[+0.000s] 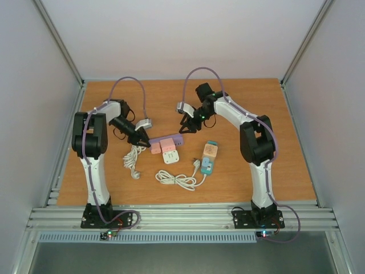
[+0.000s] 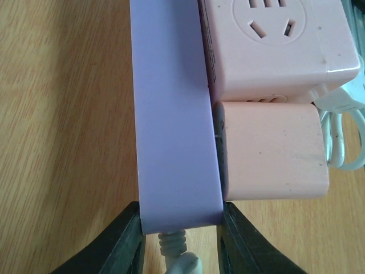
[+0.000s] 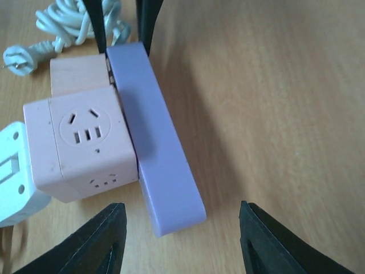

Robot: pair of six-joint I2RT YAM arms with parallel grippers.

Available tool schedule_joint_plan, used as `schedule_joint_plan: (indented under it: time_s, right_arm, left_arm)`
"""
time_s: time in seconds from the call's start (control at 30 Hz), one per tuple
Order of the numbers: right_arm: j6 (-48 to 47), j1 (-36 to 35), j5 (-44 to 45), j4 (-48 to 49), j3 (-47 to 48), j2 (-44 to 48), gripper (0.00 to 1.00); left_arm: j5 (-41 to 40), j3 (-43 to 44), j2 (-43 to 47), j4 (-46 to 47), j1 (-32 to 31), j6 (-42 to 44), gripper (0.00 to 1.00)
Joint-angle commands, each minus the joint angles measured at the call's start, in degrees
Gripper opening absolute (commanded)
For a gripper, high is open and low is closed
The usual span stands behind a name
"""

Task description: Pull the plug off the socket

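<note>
The purple power strip (image 1: pixel 171 138) lies near the middle of the table (image 1: pixel 256 103). A pink plug (image 3: pixel 85 142) and a pink block (image 2: pixel 274 151) are pressed against its 6 o'clock side, and a white cube (image 1: pixel 170 157) seems joined on below them. The left gripper (image 2: pixel 181 228) is clenched on the strip's 9 o'clock end, where the cord (image 2: pixel 171 242) leaves. The right gripper (image 3: pixel 179 228) hangs spread apart over the 3 o'clock end, grasping nothing.

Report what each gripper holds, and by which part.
The left gripper clamps the purple power strip by its cord end. The right gripper stands open over the strip's other end, holding nothing.
</note>
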State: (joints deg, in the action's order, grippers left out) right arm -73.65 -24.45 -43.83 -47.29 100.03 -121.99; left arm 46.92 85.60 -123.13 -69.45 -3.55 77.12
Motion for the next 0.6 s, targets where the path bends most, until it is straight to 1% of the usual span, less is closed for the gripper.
schedule_joint_plan:
  time_s: [0.0, 0.27, 0.4, 0.57]
  right_arm:
    - [-8.34, -0.78, -2.53, -8.87, 4.47, -3.06, 0.55]
    - [-9.64, -1.29, -2.18, -9.32, 8.05, -8.21, 0.51]
    - [-10.19, -1.74, -1.8, -9.5, 9.49, -10.03, 0.5]
    - [-10.58, -2.13, -1.97, -10.86, 12.35, -13.01, 0.47]
  left_arm:
    - [0.48, 3.81, -4.21, -5.78, 0.0, 1.34, 0.17]
    - [0.6, 10.36, -9.12, -10.29, 0.09, 1.65, 0.17]
    - [0.66, 12.72, -11.01, -11.97, 0.12, 1.54, 0.17]
    - [0.75, 15.0, -12.68, -12.87, 0.07, 0.89, 0.17]
